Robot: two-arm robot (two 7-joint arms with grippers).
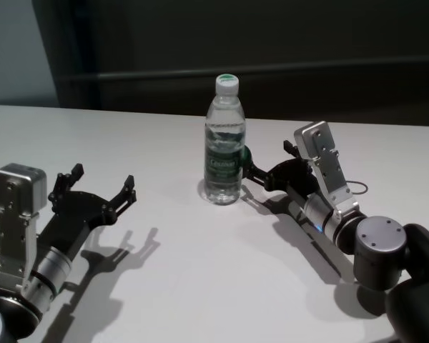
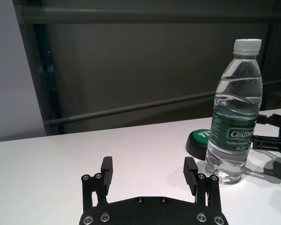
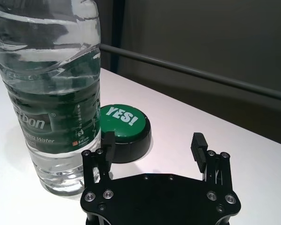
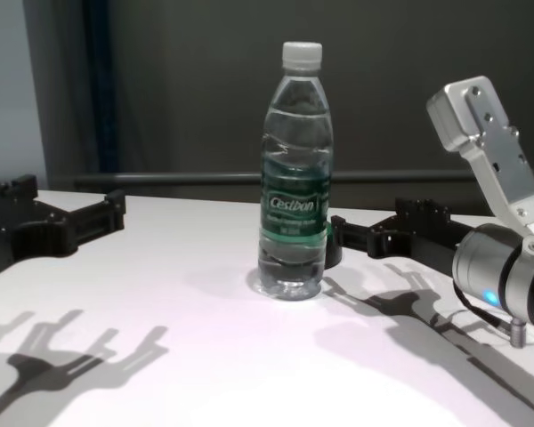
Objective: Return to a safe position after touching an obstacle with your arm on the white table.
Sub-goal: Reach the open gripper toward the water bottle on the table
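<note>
The obstacle, a tall clear water bottle (image 1: 224,143) with a white cap and a dark green label, stands upright mid-table on the white table (image 1: 200,279). It also shows in the left wrist view (image 2: 234,117), the right wrist view (image 3: 51,93) and the chest view (image 4: 294,178). My right gripper (image 1: 256,176) is open and empty, low over the table just right of the bottle. One fingertip (image 3: 107,140) is very close to the bottle's side; I cannot tell if it touches. My left gripper (image 1: 102,179) is open and empty, well left of the bottle.
A small black-and-green "YES!" dome button (image 3: 124,119) sits on the table just behind and right of the bottle, ahead of the right gripper's fingers. A thin cable loop (image 1: 357,187) lies by the right wrist. A dark wall with a rail runs behind the table's far edge.
</note>
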